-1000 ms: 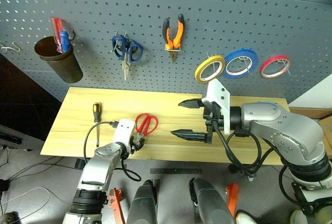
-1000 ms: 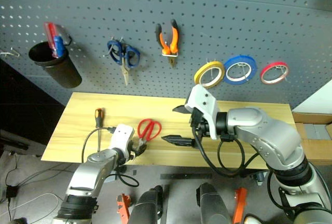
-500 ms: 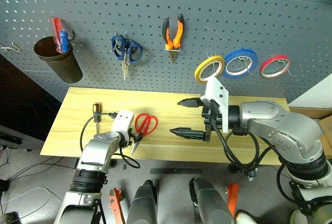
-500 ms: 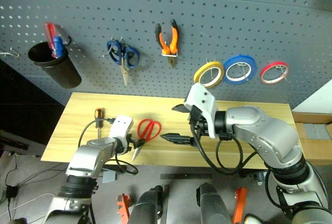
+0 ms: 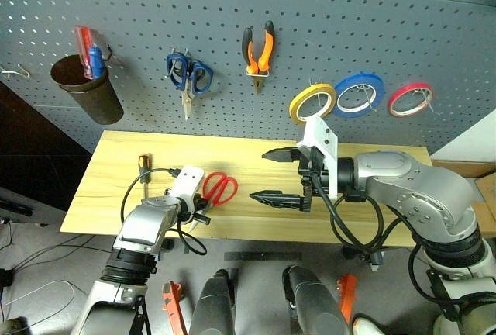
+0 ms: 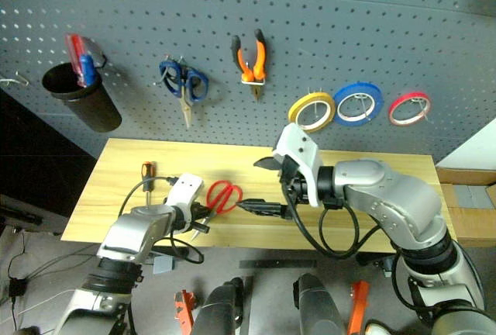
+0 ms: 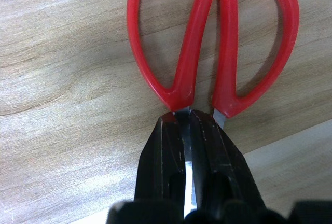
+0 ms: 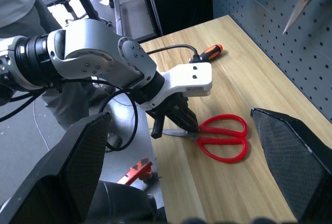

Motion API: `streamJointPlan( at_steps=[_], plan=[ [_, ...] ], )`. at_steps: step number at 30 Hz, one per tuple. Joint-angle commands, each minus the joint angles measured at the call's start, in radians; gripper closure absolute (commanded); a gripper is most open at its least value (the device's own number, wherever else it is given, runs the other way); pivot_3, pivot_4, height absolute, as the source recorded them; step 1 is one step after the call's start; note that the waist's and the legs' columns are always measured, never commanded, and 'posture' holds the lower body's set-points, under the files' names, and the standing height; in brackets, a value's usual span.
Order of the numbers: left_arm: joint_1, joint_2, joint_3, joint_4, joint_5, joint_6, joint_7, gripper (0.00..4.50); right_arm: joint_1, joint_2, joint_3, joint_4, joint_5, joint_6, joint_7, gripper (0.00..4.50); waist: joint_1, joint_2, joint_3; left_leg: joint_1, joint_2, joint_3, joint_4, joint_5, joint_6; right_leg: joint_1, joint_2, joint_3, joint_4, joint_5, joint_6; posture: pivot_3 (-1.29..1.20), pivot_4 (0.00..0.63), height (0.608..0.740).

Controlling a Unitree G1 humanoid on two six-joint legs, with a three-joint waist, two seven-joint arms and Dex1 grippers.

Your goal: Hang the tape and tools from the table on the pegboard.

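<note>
Scissors (image 5: pixel 219 187) with red handles lie flat on the worktop (image 5: pixel 116 157), near its front edge, with the left end effector (image 5: pixel 201 209) pinched on their blades just below the handle loops. In the left wrist view the two black fingers (image 7: pixel 166 162) are pressed together around a sliver of bright metal, and the red loops fan out beyond the fingertips over the pale wood grain. The right wrist view shows the same grip from across the worktop — fingers clamped where blades meet handles, the blade tip poking out towards the front edge.

The right end effector (image 5: pixel 283 174) hangs above the middle of the worktop, pointing toward the robot's left, its jaws spread wide and holding nothing.

A slim screwdriver (image 5: pixel 144 184) with an orange-and-black handle lies on the worktop to the left of the scissors, handle toward the pegboard (image 5: pixel 310 9), apart from them.

On the pegboard, the orange-and-black pliers (image 5: pixel 260 50) hang jaws down near the middle. The yellow tape ring (image 5: pixel 313 102) hangs to their right, beside a blue roll (image 5: pixel 359 94) and a red roll (image 5: pixel 411 99). Blue-handled scissors (image 5: pixel 188 77) hang left of the pliers, and a dark cup (image 5: pixel 87 88) at the far left holds red and blue-handled screwdrivers (image 5: pixel 89 48).
</note>
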Motion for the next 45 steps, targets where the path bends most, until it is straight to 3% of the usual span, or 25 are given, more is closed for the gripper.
streamJointPlan(
  at_steps=[1, 7, 15, 19, 23, 25, 27, 29, 35, 45],
  plan=[
    [0.009, 0.018, -0.008, 0.031, 0.012, -0.022, -0.001, 4.48, -0.004, 0.006, -0.037, -0.023, 0.021, 0.006, -0.005, 0.00, 0.000, 0.000, 0.000, 0.000, 0.000, 0.000, 0.000, 0.000, 0.000, 0.000, 0.000, 0.000, 0.000, 0.000, 0.000, -0.11, 0.280, 0.740],
    [0.030, 0.036, 0.010, 0.022, 0.014, -0.133, -0.005, 4.48, -0.003, 0.008, -0.045, -0.026, 0.028, 0.013, -0.012, 0.00, 0.000, 0.000, 0.000, 0.000, 0.000, 0.000, 0.000, 0.000, 0.000, 0.000, 0.000, 0.000, 0.000, 0.000, 0.000, -0.11, 0.277, 0.740],
    [0.237, 0.034, 0.114, -0.214, -0.039, -0.295, -0.008, 4.48, -0.005, -0.005, -0.066, -0.051, 0.035, 0.018, -0.020, 0.00, -0.001, 0.000, 0.000, 0.000, 0.001, 0.001, -0.001, 0.000, 0.000, -0.001, -0.002, 0.001, -0.001, 0.000, 0.000, -0.12, 0.282, 0.740],
    [0.379, 0.013, 0.206, -0.355, -0.051, -0.500, 0.009, 4.48, -0.006, -0.016, -0.065, -0.068, 0.016, -0.011, -0.013, 0.00, -0.001, 0.000, 0.000, 0.000, 0.002, 0.001, -0.001, 0.000, 0.000, -0.001, -0.003, 0.001, -0.001, 0.000, 0.000, -0.12, 0.280, 0.740],
    [0.415, -0.025, 0.257, -0.391, -0.046, -0.635, 0.048, 4.48, -0.005, -0.029, -0.063, -0.077, 0.001, -0.037, 0.000, 0.00, 0.003, 0.000, 0.000, 0.000, 0.002, 0.000, -0.001, 0.000, 0.000, -0.001, -0.003, 0.000, -0.001, 0.000, 0.000, -0.11, 0.279, 0.740],
    [0.451, -0.016, 0.291, -0.434, 0.005, -0.816, 0.070, 4.48, -0.009, -0.035, -0.063, -0.083, -0.002, -0.054, 0.009, 0.00, 0.002, 0.000, 0.000, 0.000, 0.001, 0.001, -0.001, 0.000, 0.000, 0.000, -0.003, 0.001, -0.001, 0.000, 0.000, -0.11, 0.279, 0.740],
    [0.468, -0.027, 0.320, -0.458, 0.016, -0.879, 0.101, 4.48, -0.012, -0.043, -0.066, -0.084, -0.002, -0.066, 0.020, 0.00, 0.002, 0.000, 0.000, 0.000, 0.001, 0.001, -0.001, 0.000, 0.000, 0.000, -0.003, 0.001, -0.002, 0.000, 0.000, -0.10, 0.277, 0.740],
    [0.469, -0.019, 0.336, -0.480, 0.032, -0.944, 0.112, 4.48, -0.027, -0.047, -0.067, -0.075, -0.003, -0.078, 0.030, 0.00, 0.002, 0.000, 0.000, 0.000, 0.001, 0.001, -0.001, 0.000, 0.000, 0.000, -0.003, 0.001, -0.001, 0.000, 0.000, -0.10, 0.277, 0.740],
    [0.367, -0.026, 0.373, -0.504, 0.006, -0.927, 0.157, 4.48, -0.072, -0.053, -0.063, -0.029, -0.017, -0.109, 0.067, 0.00, 0.002, 0.000, 0.000, 0.000, 0.000, 0.001, 0.000, 0.000, 0.000, 0.000, -0.002, 0.000, -0.001, 0.000, 0.000, -0.08, 0.270, 0.740],
    [0.143, -0.014, 0.317, -0.369, 0.011, -0.950, 0.129, 4.48, -0.115, -0.031, -0.046, 0.022, -0.052, -0.136, 0.083, 0.00, 0.003, 0.000, 0.000, 0.000, -0.001, 0.001, -0.001, 0.000, 0.000, 0.000, -0.001, 0.000, -0.001, 0.000, 0.000, -0.10, 0.269, 0.740]
  ],
)
